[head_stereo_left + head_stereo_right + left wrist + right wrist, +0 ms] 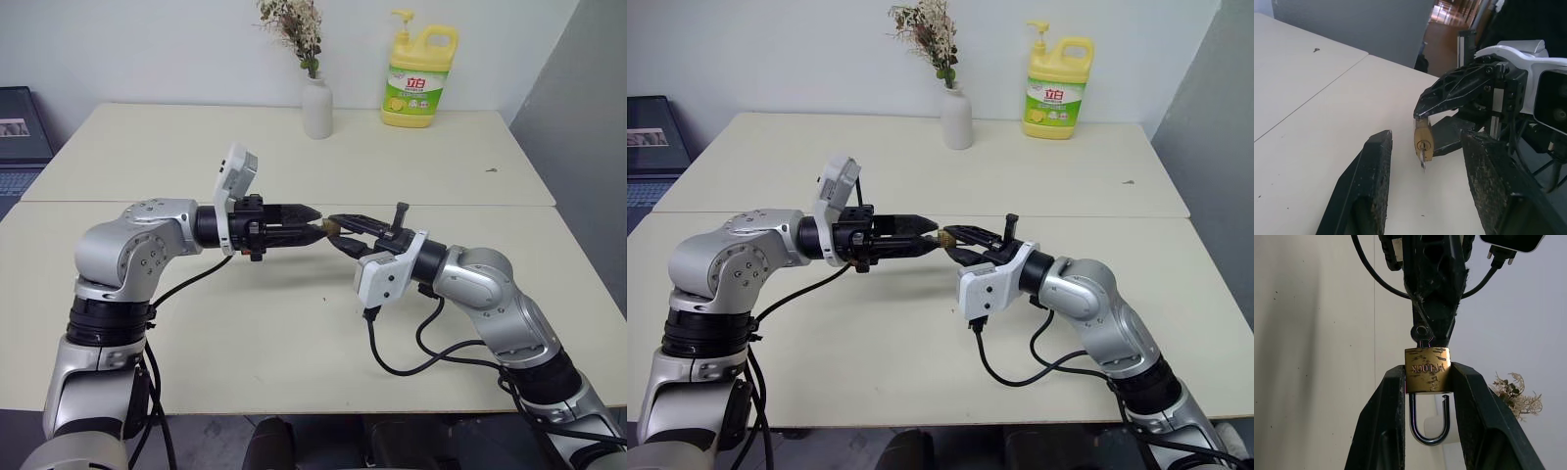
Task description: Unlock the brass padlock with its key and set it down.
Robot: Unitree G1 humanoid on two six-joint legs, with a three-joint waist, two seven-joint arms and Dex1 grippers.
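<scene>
Padlock (1427, 370): brass, rectangular, scuffed face with stamped lettering; you see it held above the cream table (294, 323), clamped by its sides between the right gripper's (1427, 382) black fingers. Its long axis runs along those fingers, keyhole end toward the left gripper (1422, 161). The silver U-shaped shackle (1429, 423) has one leg free of the body. Key (1421, 334): thin, silvery, seated in the keyhole. The left fingers stand apart, either side of the key, without contact.
</scene>
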